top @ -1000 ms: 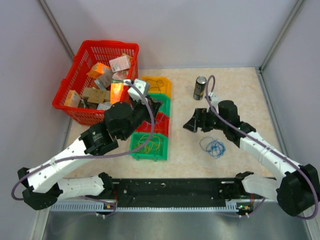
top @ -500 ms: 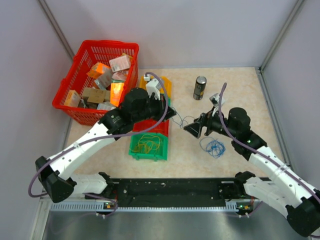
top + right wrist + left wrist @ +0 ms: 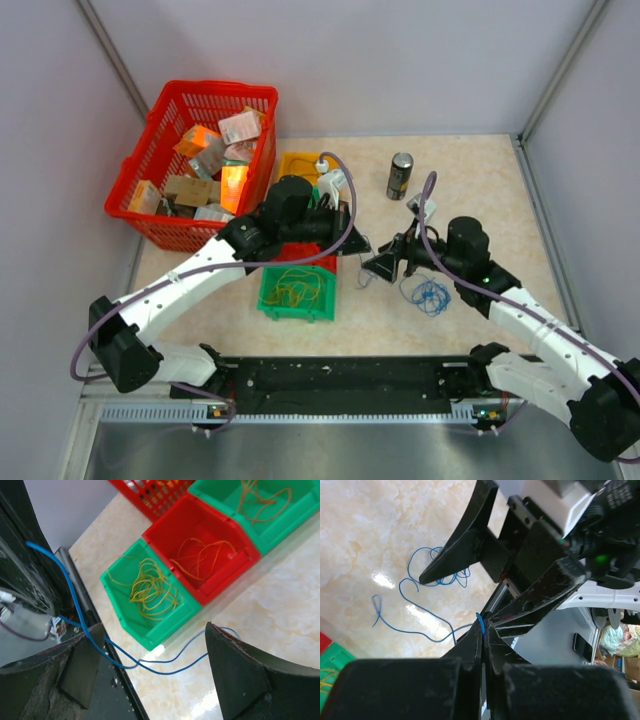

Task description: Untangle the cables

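Observation:
My left gripper (image 3: 352,243) is shut on a thin blue cable (image 3: 480,622), pinched at the fingertips. The strand hangs in the air, separate from a small blue cable tangle (image 3: 430,294) lying on the tabletop. It also shows in the left wrist view (image 3: 436,575). My right gripper (image 3: 380,265) is open and faces the left one at close range. In the right wrist view the blue strand (image 3: 165,667) passes loosely between its spread fingers (image 3: 235,670), untouched. Yellow cables (image 3: 145,592) lie in a green bin and orange ones (image 3: 202,555) in a red bin.
A row of small bins stands left of the grippers: yellow (image 3: 298,163), red (image 3: 322,262), green (image 3: 270,298). A red basket (image 3: 170,105) of boxes stands at the back left. A dark can (image 3: 400,175) stands at the back centre.
My left gripper has swung from over the bins to the right and back toward me, now holding the blue strand. My right gripper has shifted slightly left, close to the left one.

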